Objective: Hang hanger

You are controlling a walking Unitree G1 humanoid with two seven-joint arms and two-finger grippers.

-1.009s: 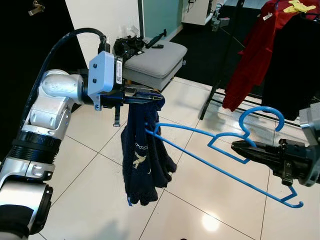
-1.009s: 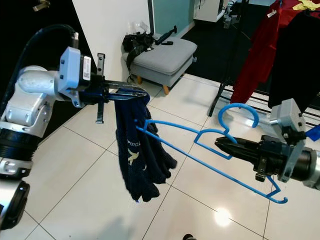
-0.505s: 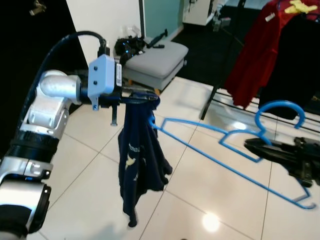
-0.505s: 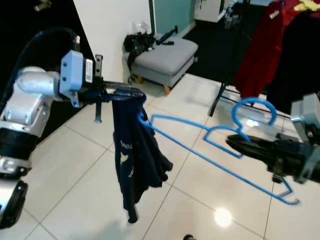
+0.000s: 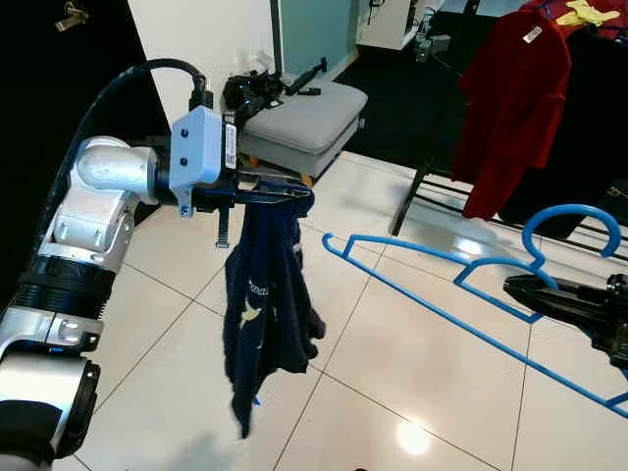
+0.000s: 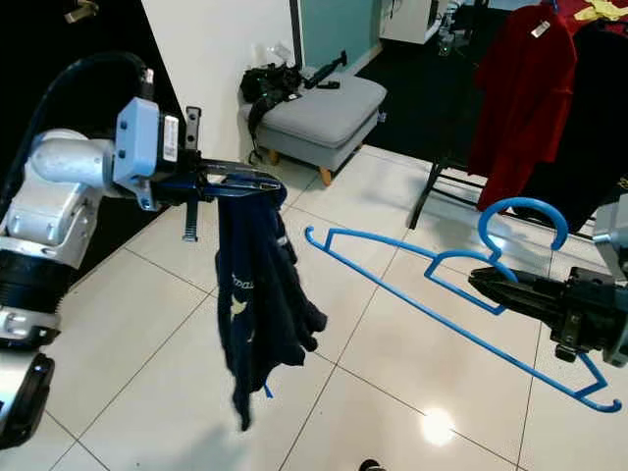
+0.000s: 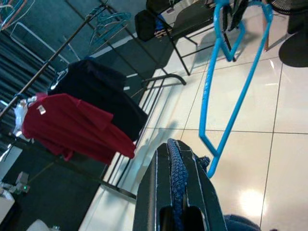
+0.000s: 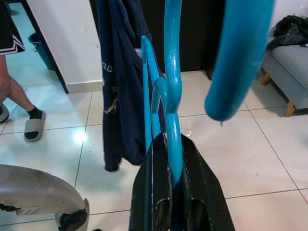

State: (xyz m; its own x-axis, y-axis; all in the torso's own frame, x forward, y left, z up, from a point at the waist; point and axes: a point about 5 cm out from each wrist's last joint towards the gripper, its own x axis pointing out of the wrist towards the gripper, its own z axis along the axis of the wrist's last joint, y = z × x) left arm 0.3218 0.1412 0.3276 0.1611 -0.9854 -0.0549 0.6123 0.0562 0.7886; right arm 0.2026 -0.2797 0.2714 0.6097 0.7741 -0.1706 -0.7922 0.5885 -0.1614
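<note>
My left gripper (image 5: 297, 195) is shut on the top of a dark navy garment (image 5: 260, 314), which hangs limp above the tiled floor. In the left wrist view the cloth (image 7: 176, 175) is pinched between the two fingers. My right gripper (image 5: 517, 288) is shut on a blue hanger (image 5: 432, 299) just below its hook (image 5: 574, 218). The hanger is held upright in the air, its near tip (image 5: 329, 240) a short gap to the right of the garment, apart from it. The right wrist view looks along the hanger (image 8: 172, 96) toward the garment (image 8: 120, 86).
A clothes rack (image 5: 412, 196) at the back right carries a red garment (image 5: 515, 98) and a black one (image 5: 589, 108). A grey ottoman (image 5: 309, 118) with black items stands behind the left arm. A person's leg in a sandal (image 8: 21, 113) stands near a wall.
The right gripper has drawn the hanger to the right, so its tip has come away from the garment. The garment now hangs free from the left gripper and swings slightly.
</note>
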